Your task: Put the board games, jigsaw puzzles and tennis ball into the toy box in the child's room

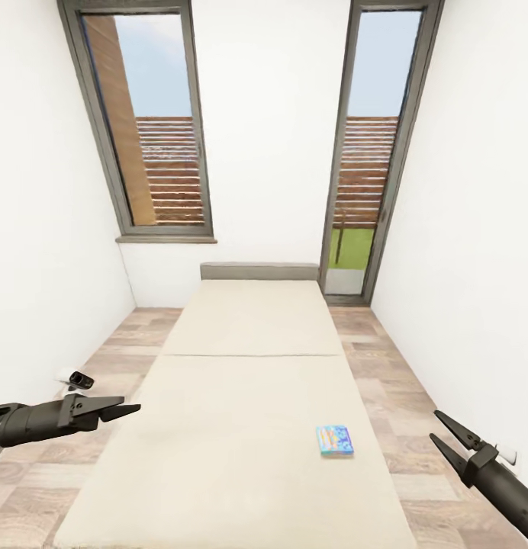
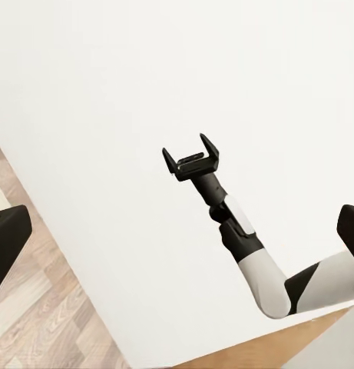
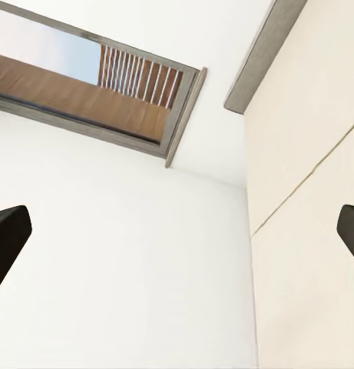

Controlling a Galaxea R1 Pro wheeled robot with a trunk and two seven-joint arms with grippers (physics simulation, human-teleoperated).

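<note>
One board game, a small flat blue box with bright print, lies on the bed, on the near right part of the beige mattress. My left gripper hangs open over the bed's left edge, far from the box. Just off the bed's right side, my right gripper is open, a little right of the box and level with it. The left wrist view looks across the mattress to the right gripper, jaws apart and empty. The table, toy box, jigsaw puzzles and tennis ball are out of view.
The bed runs away from me to a grey headboard under a white wall with two tall windows. Narrow strips of wood floor run along both sides. The small dark object low on the left is part of my left arm.
</note>
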